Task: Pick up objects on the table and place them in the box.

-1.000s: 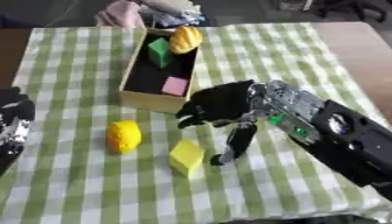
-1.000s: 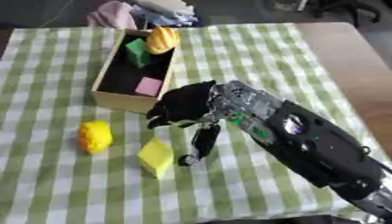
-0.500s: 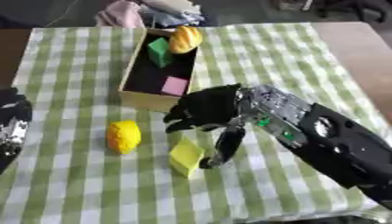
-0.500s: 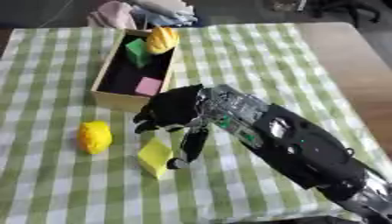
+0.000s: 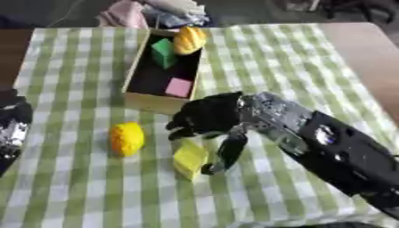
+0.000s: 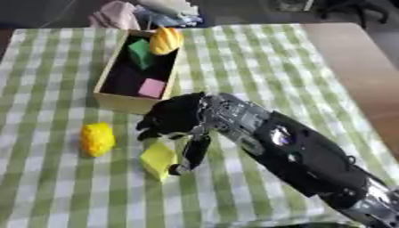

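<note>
On the green-and-white checked cloth (image 5: 296,58) that covers the table, toward its near middle, lies a yellow block (image 5: 189,159), tilted with one corner pointing at the near edge. The right hand (image 5: 209,119) reaches in from the near right corner and hangs just over the block's far side; its dark fingers (image 5: 230,151) are spread, one long finger pointing down along the block's right side with its tip at the cloth, the others curled above the block's far edge. Whether any of them actually touches the block cannot be told, and the hand holds nothing lifted. To the left of the block, a little apart from it, sits a rounded yellow object (image 5: 126,139) with a bumpy surface. At the near left edge the left hand (image 5: 12,131) shows only in part, black and silver, and its fingers cannot be made out. Farther back, left of the table's centre, stands the open wooden box (image 5: 137,100), long side running toward the far edge. Inside it lie a pink cube (image 5: 178,87) at the near end, a green block (image 5: 163,53) farther in, and an orange-yellow ridged object (image 5: 189,40) resting on the far right corner of the box. Beyond the far edge lies a heap of pale and pink cloth (image 5: 148,11).
</note>
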